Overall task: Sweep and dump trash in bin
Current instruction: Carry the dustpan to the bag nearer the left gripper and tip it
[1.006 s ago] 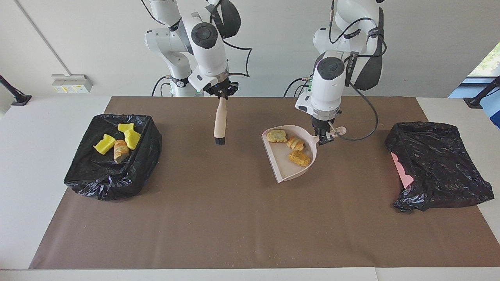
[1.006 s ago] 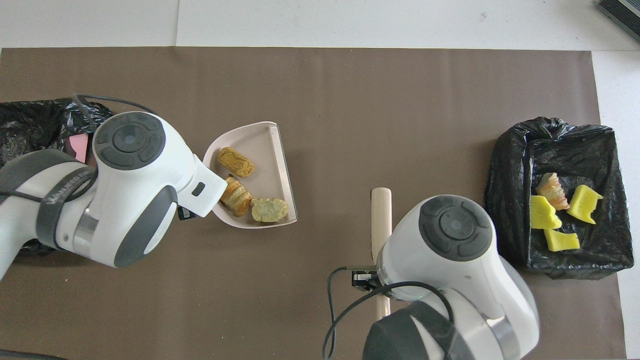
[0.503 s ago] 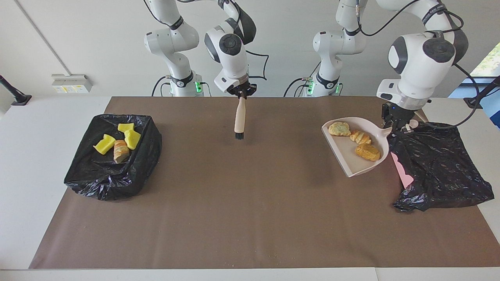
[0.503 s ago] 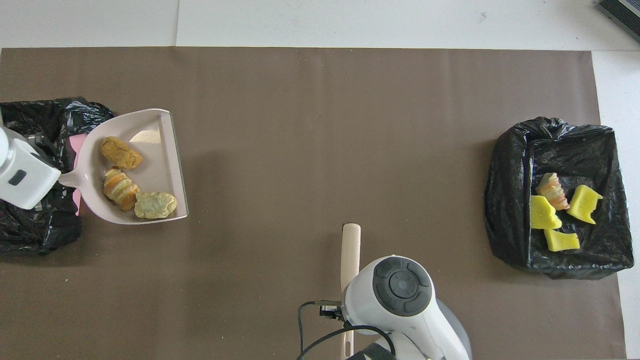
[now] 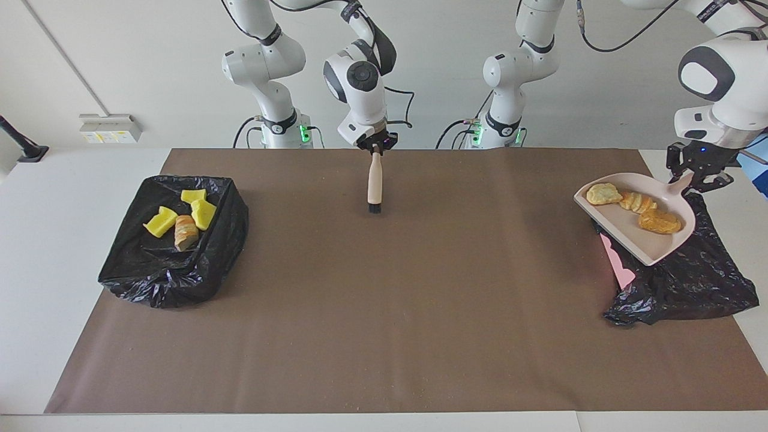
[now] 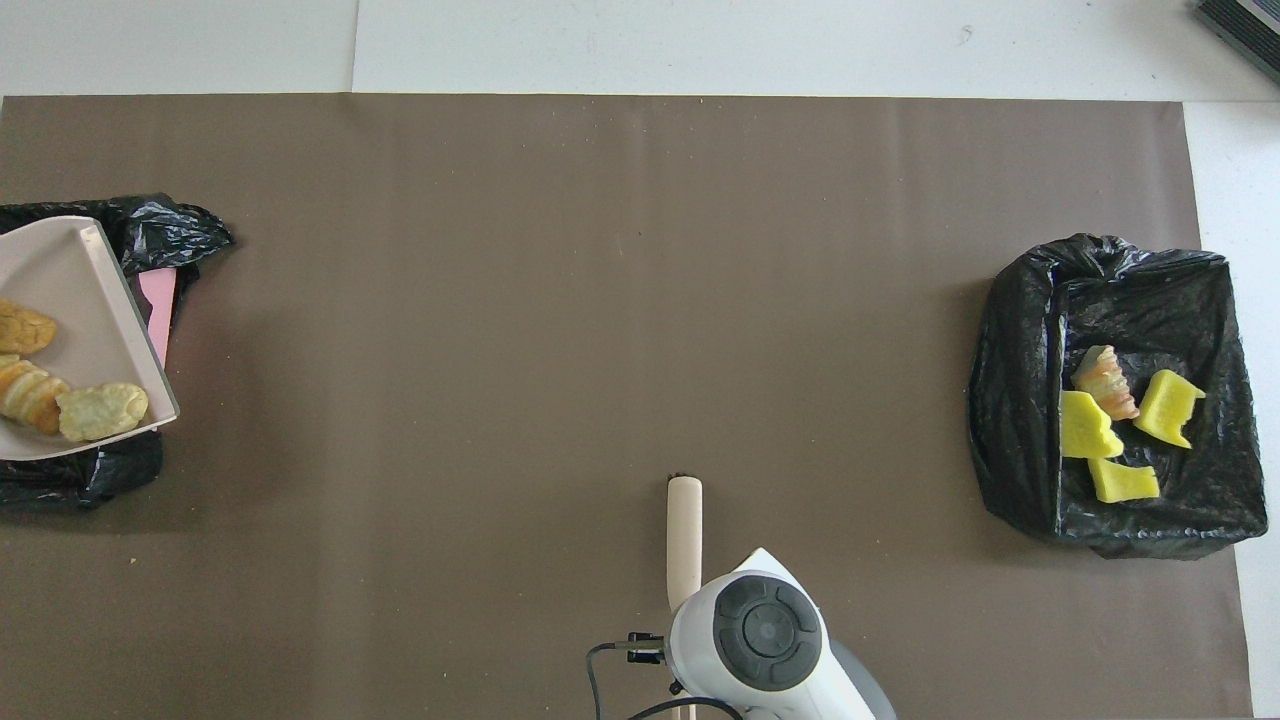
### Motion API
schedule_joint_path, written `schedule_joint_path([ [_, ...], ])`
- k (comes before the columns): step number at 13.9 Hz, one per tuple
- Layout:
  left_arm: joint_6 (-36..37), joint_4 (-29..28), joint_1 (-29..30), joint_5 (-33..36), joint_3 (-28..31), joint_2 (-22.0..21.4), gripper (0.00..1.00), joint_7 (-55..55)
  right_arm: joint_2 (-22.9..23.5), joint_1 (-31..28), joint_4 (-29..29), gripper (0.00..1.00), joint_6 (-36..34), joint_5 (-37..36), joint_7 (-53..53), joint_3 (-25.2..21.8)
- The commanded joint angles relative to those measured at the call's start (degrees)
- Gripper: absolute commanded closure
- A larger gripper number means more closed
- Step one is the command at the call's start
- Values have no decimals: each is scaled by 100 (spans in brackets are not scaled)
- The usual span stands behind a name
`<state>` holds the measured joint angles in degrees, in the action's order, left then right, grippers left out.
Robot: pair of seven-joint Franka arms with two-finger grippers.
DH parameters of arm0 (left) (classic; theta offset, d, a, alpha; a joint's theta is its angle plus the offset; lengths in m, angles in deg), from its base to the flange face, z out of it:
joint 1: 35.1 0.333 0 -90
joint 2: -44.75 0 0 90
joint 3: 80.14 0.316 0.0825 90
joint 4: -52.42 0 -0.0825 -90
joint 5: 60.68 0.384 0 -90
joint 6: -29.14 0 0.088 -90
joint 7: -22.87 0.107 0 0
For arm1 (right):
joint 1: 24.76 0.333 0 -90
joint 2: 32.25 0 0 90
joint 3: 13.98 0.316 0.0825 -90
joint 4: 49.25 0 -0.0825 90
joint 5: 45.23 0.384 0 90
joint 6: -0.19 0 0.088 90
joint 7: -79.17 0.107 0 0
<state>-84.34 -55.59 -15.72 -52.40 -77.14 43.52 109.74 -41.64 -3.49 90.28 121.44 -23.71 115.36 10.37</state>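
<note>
My left gripper (image 5: 696, 172) is shut on the handle of the pink dustpan (image 5: 624, 227), which it holds level over the black-bagged bin (image 5: 690, 276) at the left arm's end. Three tan-brown lumps of trash (image 5: 638, 203) lie in the pan, also seen in the overhead view (image 6: 100, 410). My right gripper (image 5: 375, 145) is shut on the beige-handled brush (image 5: 374, 180), which hangs bristles down over the mat near the robots. Three yellow chunks (image 5: 203, 213) and one tan lump (image 5: 185, 232) lie in the other black-bagged bin (image 5: 174, 264) at the right arm's end.
A brown mat (image 5: 384, 312) covers the table between the two bins. A pink edge (image 5: 615, 261) shows under the bag of the bin at the left arm's end. In the overhead view the dustpan (image 6: 70, 290) covers much of that bin (image 6: 160, 232).
My left arm has carried the loaded dustpan from the middle of the mat to over the bin at its end. My right arm has drawn the brush back toward the robots.
</note>
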Motion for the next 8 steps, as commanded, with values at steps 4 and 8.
schedule_joint_path([
  [4, -684, 754, 488, 1829, -55, 483, 100, 805, 6, 246, 363, 100, 592, 133, 2, -18],
  [8, -632, 826, 243, 3238, -63, 624, 100, 665, 147, 247, 346, 70, 637, 133, -7, -27],
])
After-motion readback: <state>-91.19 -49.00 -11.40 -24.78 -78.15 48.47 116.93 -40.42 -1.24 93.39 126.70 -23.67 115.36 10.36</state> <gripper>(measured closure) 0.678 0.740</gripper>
